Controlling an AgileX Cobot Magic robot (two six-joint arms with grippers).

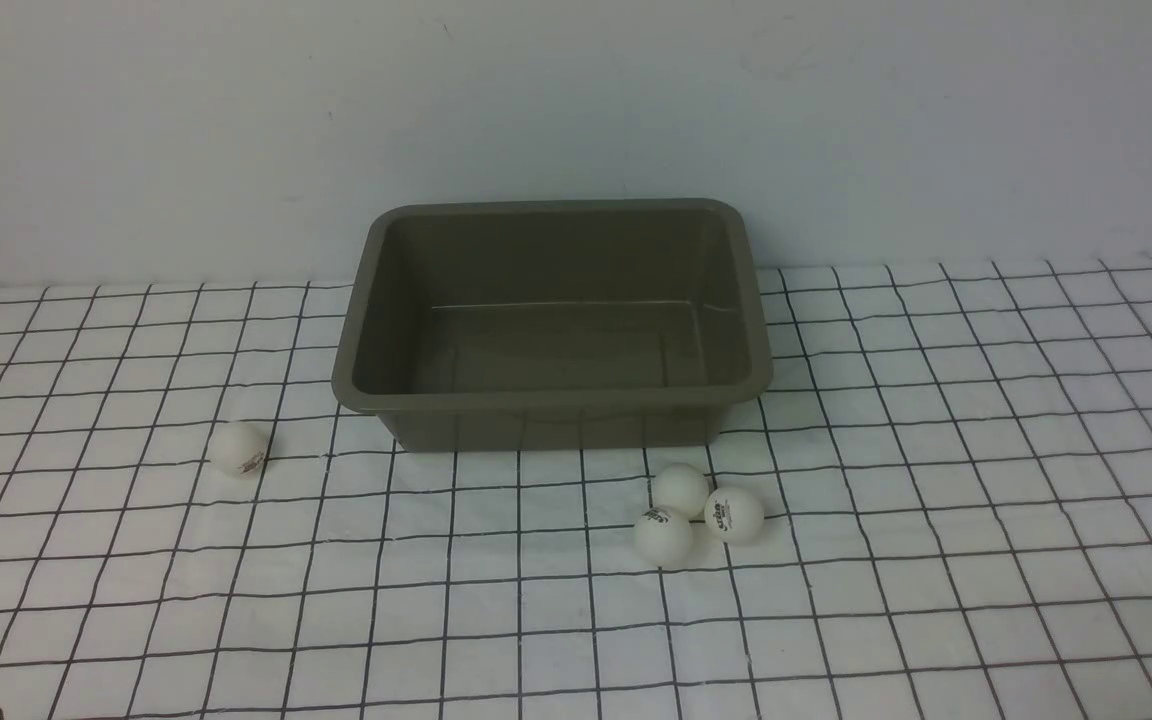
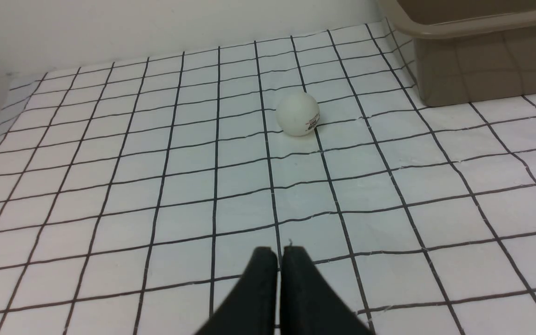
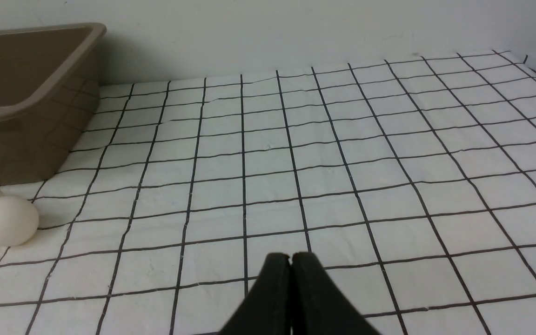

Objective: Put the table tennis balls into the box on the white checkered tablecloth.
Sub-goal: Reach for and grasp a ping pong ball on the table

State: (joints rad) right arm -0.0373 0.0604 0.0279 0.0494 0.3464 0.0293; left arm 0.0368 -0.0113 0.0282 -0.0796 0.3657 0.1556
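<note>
Ball point(image 2: 298, 113) sits ahead of clenched left gripper point(image 2: 279, 253) fingers. Three balls point(image 1: 698, 510) lie sideways from clenched right gripper point(image 3: 290, 258) fingers, by box point(image 1: 551, 400).

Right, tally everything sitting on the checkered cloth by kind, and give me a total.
White table tennis balls: 4
Olive-grey box: 1
Total: 5

Lab-like test setup, checkered tablecloth point(image 1: 936, 500), bare white wall point(image 1: 576, 100)
</note>
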